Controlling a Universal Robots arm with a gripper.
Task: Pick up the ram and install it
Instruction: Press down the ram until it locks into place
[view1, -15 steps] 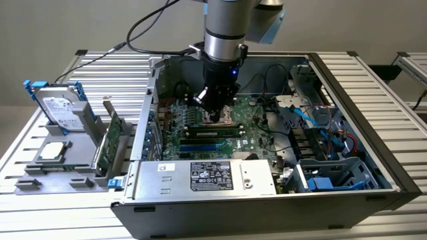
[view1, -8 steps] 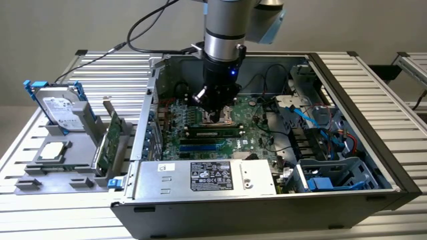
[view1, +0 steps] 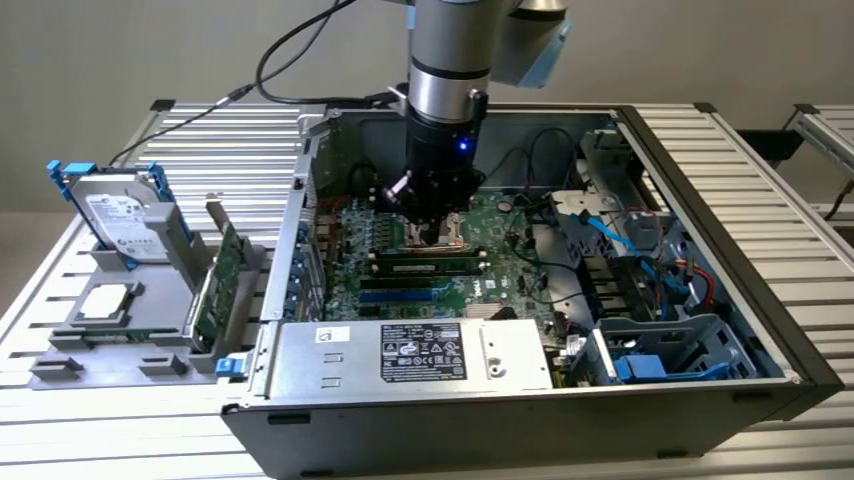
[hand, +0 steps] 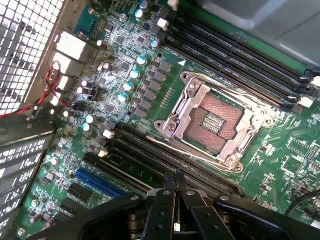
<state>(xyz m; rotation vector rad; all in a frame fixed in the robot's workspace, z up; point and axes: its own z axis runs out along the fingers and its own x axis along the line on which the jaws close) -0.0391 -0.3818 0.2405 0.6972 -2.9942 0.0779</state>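
Three things sit outside the computer case, all on a grey tray at the exterior view's left:
- a hard drive standing in a blue bracket
- a small square silver chip lying flat
- a wide green circuit card standing on edge, nearest the case wall

Case lies open on its side on a slatted metal table.

Inside the case:
- power supply with a white label runs along the near edge
- blue cables and a drive cage crowd the exterior view's right
- green motherboard fills the middle
- wrist view shows the bare processor socket in its silver frame, with rows of long black slots on both sides
- a blue slot and thin red wires lie further off by the perforated wall

Nothing lies between the arm and the board. The arm comes straight down from above.

Ram: a thin, long, dark stick with a pale label, lying along the slot row just beside the socket on the power-supply side. It looks level and seated.

Gripper: fingers pinched together with no gap and nothing held between them. The tips are low over that slot row, right by the ram. Cannot tell whether they touch it.
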